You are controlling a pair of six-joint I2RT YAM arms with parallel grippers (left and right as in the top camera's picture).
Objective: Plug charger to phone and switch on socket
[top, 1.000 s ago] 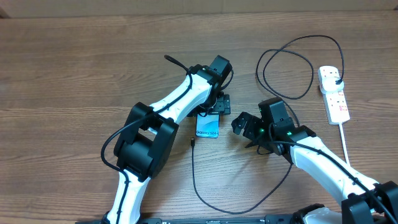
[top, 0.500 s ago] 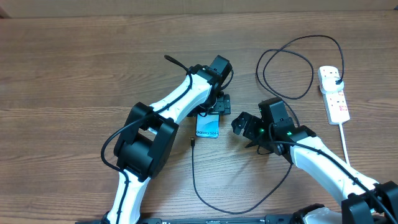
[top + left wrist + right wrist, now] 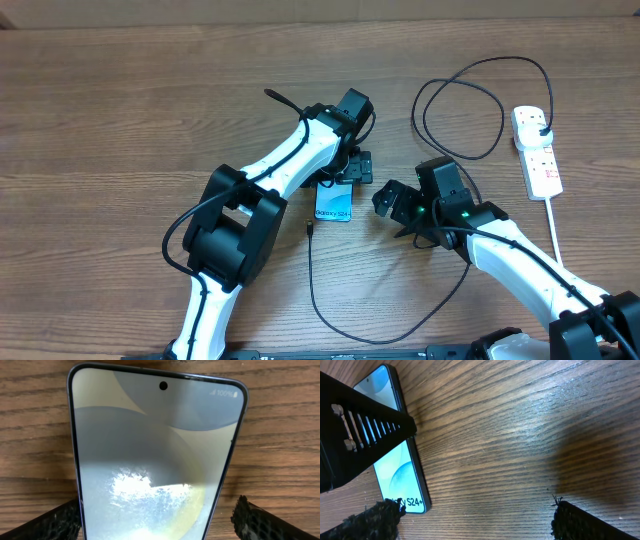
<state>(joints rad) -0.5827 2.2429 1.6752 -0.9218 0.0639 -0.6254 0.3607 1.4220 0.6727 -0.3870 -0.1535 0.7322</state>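
Note:
The phone (image 3: 334, 203) lies flat on the wooden table with its screen lit. It fills the left wrist view (image 3: 155, 445). My left gripper (image 3: 349, 170) is over its far end, open, with one finger on each side of the phone (image 3: 157, 524). The right finger stands apart from the phone's edge. My right gripper (image 3: 392, 202) is open and empty just right of the phone (image 3: 395, 475), low over bare wood (image 3: 480, 522). The charger cable (image 3: 345, 335) loops across the table. Its connector tip (image 3: 310, 229) lies just left of the phone's near end. Its plug (image 3: 540, 125) sits in the white socket strip (image 3: 538, 155).
The socket's white cord (image 3: 556, 235) runs toward the front right edge, beside my right arm. The cable makes a large loop (image 3: 458, 112) at the back right. In the right wrist view, the left gripper's black finger (image 3: 360, 435) lies over the phone.

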